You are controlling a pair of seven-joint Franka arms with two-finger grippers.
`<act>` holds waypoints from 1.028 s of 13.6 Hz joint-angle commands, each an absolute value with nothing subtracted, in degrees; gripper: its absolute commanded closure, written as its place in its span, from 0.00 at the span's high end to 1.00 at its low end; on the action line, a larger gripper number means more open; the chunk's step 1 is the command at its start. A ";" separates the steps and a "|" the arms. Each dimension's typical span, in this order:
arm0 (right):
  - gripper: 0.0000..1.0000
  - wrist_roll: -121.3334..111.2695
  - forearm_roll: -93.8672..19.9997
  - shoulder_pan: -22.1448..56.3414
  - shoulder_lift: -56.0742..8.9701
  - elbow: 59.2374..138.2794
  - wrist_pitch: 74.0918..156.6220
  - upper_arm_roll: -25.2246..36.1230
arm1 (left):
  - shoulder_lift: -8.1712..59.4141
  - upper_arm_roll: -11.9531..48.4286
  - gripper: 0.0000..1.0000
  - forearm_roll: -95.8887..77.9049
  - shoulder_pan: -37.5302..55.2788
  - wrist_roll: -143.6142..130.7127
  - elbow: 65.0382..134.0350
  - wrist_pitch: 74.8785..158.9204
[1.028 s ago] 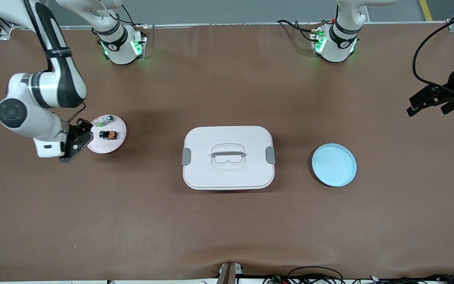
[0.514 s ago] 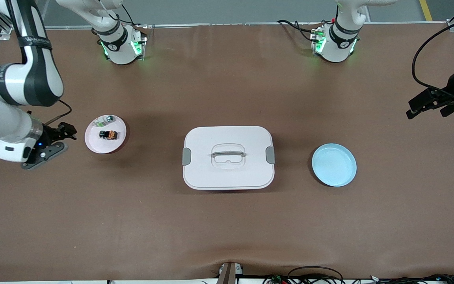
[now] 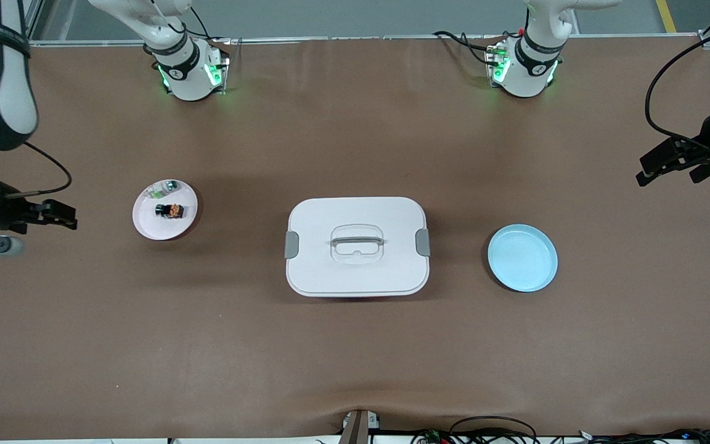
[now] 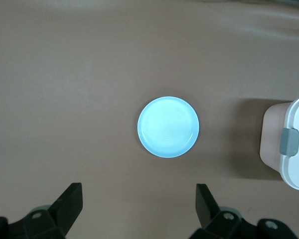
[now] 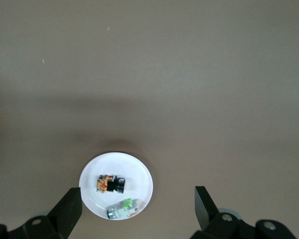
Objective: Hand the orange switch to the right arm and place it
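The orange switch lies on a small pinkish-white plate toward the right arm's end of the table, beside a small whitish-green part. My right gripper is open and empty, up in the air over bare table just off the plate, at the table's end. In the right wrist view the switch and the plate show between my open fingers, well below them. My left gripper is open and empty, and waits over the left arm's end of the table.
A white lidded box with a handle stands mid-table. A light blue plate holds nothing and sits between the box and the left arm's end. In the left wrist view the blue plate and the box's edge show.
My right gripper has drawn back from the plate's rim toward the table's end. The switch stays on the plate. The left arm has barely moved.
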State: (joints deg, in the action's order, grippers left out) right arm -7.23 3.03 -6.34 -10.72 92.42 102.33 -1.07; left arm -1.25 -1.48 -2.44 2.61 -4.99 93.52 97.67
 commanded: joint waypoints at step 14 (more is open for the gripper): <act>1.00 3.25 -2.81 -8.00 -6.34 88.24 91.95 -1.93 | -0.35 -1.93 1.00 -1.05 3.52 -4.48 91.76 96.33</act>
